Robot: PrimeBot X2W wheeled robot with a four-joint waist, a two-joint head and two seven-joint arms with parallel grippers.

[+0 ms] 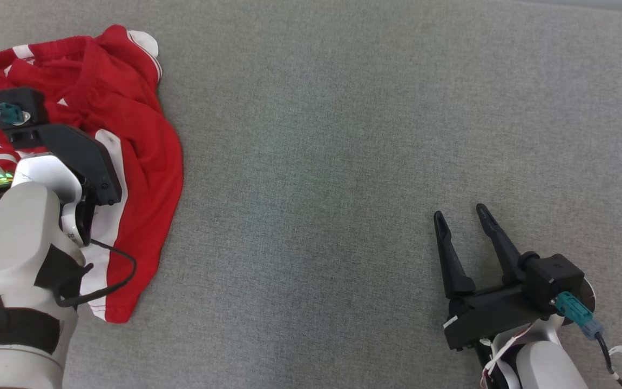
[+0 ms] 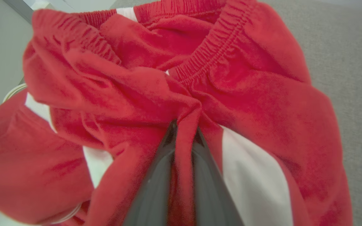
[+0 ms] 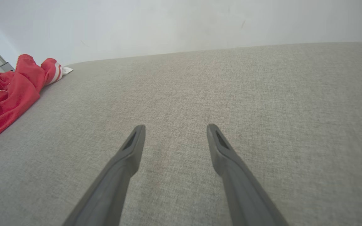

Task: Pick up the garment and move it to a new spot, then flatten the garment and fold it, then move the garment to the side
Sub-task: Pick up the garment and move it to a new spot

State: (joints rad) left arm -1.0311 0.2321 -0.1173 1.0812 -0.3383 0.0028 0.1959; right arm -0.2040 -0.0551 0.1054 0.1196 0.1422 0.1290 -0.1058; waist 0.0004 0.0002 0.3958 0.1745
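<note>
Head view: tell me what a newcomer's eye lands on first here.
The crumpled red shorts with white stripes, heaped at the far left of the grey fabric surface, stand out first. The left gripper is shut on a fold of them just below the elastic waistband, as the left wrist view shows. The right gripper is open above bare fabric at the lower right.

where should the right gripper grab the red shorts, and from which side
Probably the loose outer edge of the red shorts, which lies flat on the gray surface and is the part nearest the right gripper. Come in low from the robot's right with the jaws open. The left gripper holds a middle fold.
</note>
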